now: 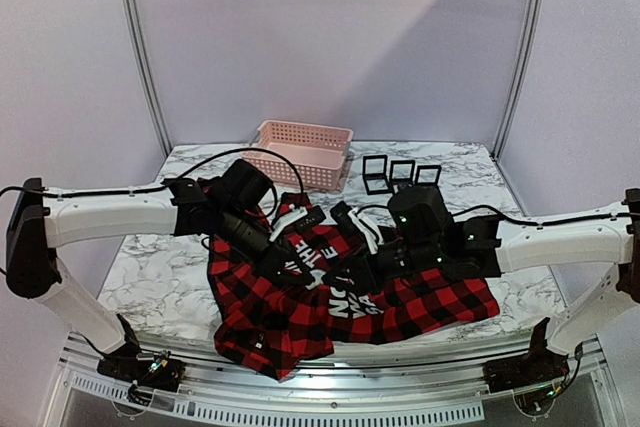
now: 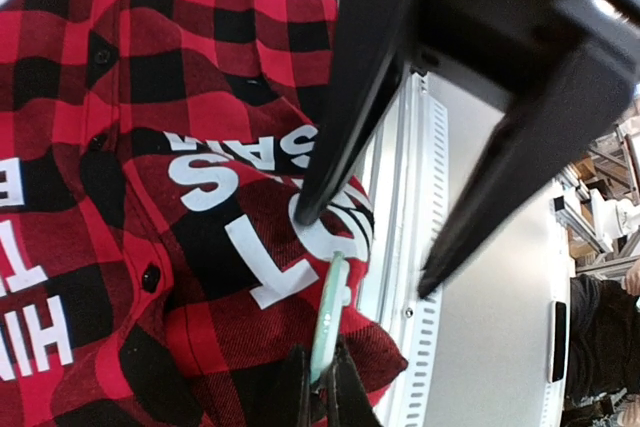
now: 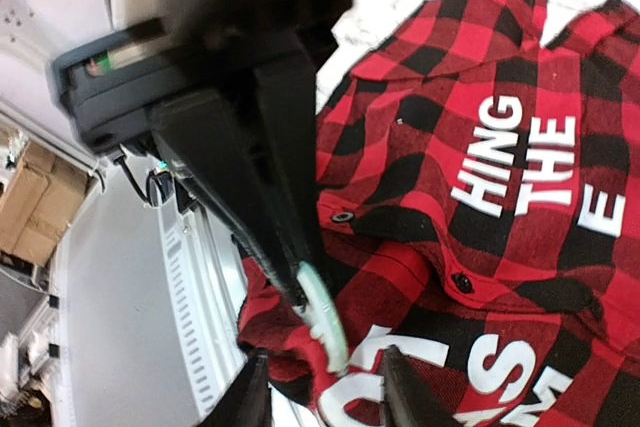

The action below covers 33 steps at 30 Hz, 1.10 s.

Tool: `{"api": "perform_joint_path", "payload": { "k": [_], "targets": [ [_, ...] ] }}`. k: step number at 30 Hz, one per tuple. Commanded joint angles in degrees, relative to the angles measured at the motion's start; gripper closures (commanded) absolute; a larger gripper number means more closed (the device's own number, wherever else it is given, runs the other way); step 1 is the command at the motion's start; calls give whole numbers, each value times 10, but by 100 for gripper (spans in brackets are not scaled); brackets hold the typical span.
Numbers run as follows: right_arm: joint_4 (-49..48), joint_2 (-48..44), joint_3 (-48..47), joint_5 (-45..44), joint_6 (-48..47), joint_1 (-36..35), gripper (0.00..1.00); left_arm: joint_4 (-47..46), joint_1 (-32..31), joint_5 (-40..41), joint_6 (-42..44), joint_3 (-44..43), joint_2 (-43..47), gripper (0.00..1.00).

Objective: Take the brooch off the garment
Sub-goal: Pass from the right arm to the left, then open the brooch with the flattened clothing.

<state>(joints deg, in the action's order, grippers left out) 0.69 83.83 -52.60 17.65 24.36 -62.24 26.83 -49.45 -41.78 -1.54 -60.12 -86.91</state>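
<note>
Half done, judging by the grip | left pincer (image 2: 318, 362) is pinching the pale green brooch (image 2: 330, 302) by its edge | right pincer (image 3: 325, 362) is hanging spread around it | brooch is held up in the left pincer, above mid-desk (image 1: 160, 277)

My L gripper (image 2: 318, 387) & R gripper (image 3: 322, 357) crowd one spot mid-shirt (image 1: 400, 312): L's tips pinch the brooch (image 2: 330, 312) edge-on and R's jaws stand spread either side of it, so there's only a thin gap each side and no room for anything else betw. them. Both arms lie across the shirt from L & R, blocking a low pass over its middle. Bare table (image 1: 150, 287) is free L of the shirt, less so on the R; at the back, basket (image 1: 320, 172) at ctr and black frames (image 1: 401, 176) just R of it stand in the way.
</note>
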Motion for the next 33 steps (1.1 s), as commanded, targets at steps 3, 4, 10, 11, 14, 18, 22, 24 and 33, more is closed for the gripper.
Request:
{"api": "perform_joint_path", "payload": {
  "k": [3,4,10,11,14,18,22,24,33],
  "targets": [
    [-38,-25,24,-6,29,-3,58,-59,-7,19,-25,25,40,100],
    [-43,-26,29,-4,34,-3,57,-66,-7,21,-29,28,43,100],
    [-121,-54,72,-10,61,-3,55,-107,-7,16,-53,41,60,100],
    [-143,-59,83,-14,71,-3,55,-111,-7,9,-58,42,61,100],
    [-216,-79,121,-21,91,-4,54,-129,-7,-13,-73,45,62,100],
    [-253,-75,129,-21,98,-9,54,-132,-6,-30,-78,41,60,100],
    [-273,-64,132,-21,99,-10,53,-133,-6,-38,-79,41,60,100],
    [-276,-57,129,-21,96,-10,53,-133,-6,-41,-80,40,59,100],
    [-285,-39,138,12,106,-9,53,-142,-5,-69,-92,41,55,100]
  ]
}}
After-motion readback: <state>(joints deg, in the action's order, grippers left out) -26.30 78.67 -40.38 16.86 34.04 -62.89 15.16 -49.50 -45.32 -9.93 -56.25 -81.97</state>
